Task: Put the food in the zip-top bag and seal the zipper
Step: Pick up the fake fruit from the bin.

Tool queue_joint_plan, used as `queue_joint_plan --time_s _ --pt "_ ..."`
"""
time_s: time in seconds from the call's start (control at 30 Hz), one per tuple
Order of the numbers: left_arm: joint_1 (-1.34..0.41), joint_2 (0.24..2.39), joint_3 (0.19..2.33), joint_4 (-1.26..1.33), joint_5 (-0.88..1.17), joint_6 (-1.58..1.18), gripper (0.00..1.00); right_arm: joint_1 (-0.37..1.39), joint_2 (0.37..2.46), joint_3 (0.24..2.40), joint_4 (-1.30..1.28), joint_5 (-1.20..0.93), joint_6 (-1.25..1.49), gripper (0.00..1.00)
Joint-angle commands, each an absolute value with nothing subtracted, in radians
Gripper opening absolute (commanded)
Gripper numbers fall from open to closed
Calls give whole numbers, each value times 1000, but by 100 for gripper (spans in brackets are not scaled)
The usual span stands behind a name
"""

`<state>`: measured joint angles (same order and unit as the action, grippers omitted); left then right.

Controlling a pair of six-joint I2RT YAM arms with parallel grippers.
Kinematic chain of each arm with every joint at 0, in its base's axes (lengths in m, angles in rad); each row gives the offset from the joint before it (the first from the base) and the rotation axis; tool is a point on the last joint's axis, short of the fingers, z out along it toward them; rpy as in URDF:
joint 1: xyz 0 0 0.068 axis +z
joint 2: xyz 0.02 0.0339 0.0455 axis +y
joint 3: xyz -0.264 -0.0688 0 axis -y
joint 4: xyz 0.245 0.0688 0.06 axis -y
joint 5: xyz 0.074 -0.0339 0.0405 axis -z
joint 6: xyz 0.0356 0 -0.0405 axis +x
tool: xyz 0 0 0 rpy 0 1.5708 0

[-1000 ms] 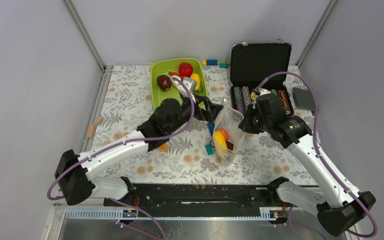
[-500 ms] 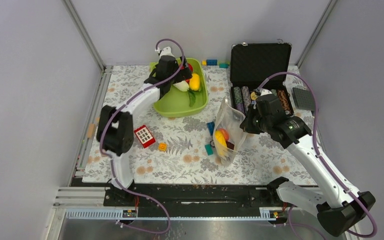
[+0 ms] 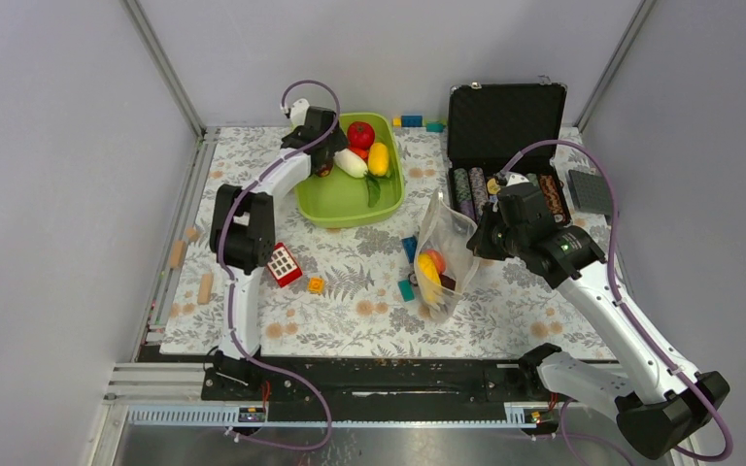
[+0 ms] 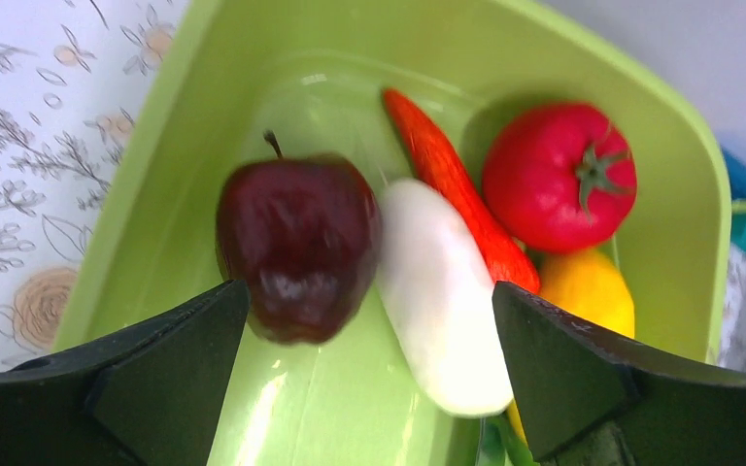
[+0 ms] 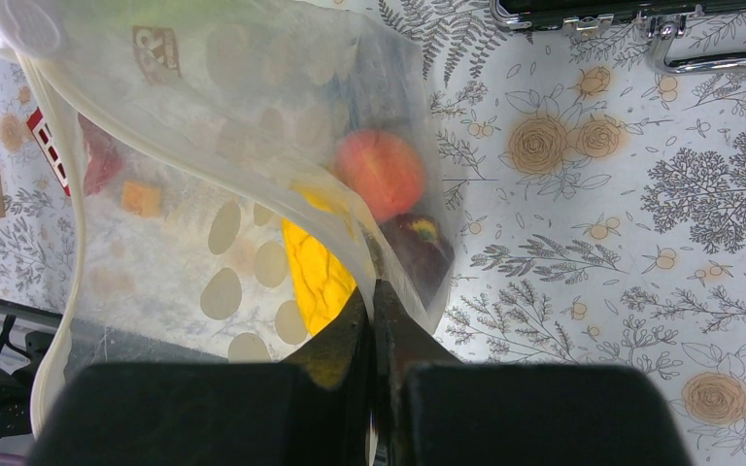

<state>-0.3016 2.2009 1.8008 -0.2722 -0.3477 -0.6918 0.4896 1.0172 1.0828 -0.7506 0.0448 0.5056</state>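
Left wrist view showed the left gripper (image 4: 369, 291) spread wide and holding nothing, poised over the lime-green tray (image 4: 194, 126). A dark maroon apple (image 4: 296, 248) and a white piece (image 4: 442, 311) lay side by side in the span ahead of its fingertips; whether either finger touched them could not be told. Beyond the white piece sat an orange-red piece (image 4: 447, 184), long and slanted, with a red tomato (image 4: 559, 175) against the tray's far wall and a yellow fruit (image 4: 588, 291) just beside it.

From the top camera, the zip-top bag (image 3: 444, 252) stood upright on the table (image 3: 505, 301) near the middle, well apart from the tray, and the right gripper (image 3: 478, 243) met its right side.

The right wrist camera showed that gripper clamped narrow on the bag's film, at the mouth edge. Inside the bag lay a peach (image 5: 381, 173), a yellow ribbed piece (image 5: 316, 267) and a dark maroon piece (image 5: 418, 248), bunched together. The zipper (image 5: 58, 214) ran as a pale strip along the mouth edge, its two sides parted, so the mouth gaped unsealed.
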Motion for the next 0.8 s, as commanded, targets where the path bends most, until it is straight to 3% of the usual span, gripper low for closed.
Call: queue_joint_plan --time_s 0.0,0.17,0.43,0.77 --pt "-290 2255 1922 -314 -471 -769 99 486 1015 1079 -743 86 497 0" --pt "-283 2290 1939 -323 -512 -855 96 486 1009 1074 -743 101 496 0" --pt "-261 2338 2007 -345 -437 -894 85 486 994 1072 -746 124 492 0" --pt "-227 2325 1997 -375 -345 -959 80 486 953 1075 -756 150 486 0"
